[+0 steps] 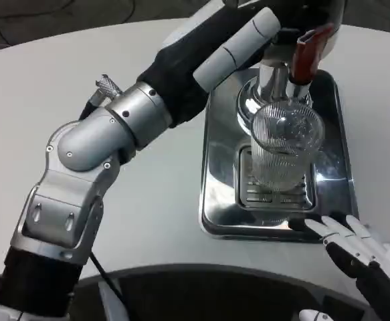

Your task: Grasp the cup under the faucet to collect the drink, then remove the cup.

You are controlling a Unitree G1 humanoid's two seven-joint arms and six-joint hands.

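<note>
Look at the clear cup. It has ribbed sides, it stands upright on the grate of the shiny metal tray, and you can see right through it. The tray sits toward the far right part of the white worktop. The cup is right below the silver faucet, which has a red handle on its right side.

Your left robot hand is up high at the far edge of the worktop, just beside the top of the faucet. One white finger stretches out toward the red handle. You cannot tell if the hand presses it or holds it, because the other fingertips are cut off at the top of the picture. The silver left arm bends across the left side of the worktop.

Your right robot hand is at the near right corner of the worktop, just beside the near right corner of the tray. Its fingers are apart and straight, and it holds nothing. It is near the cup but not touching it.
</note>
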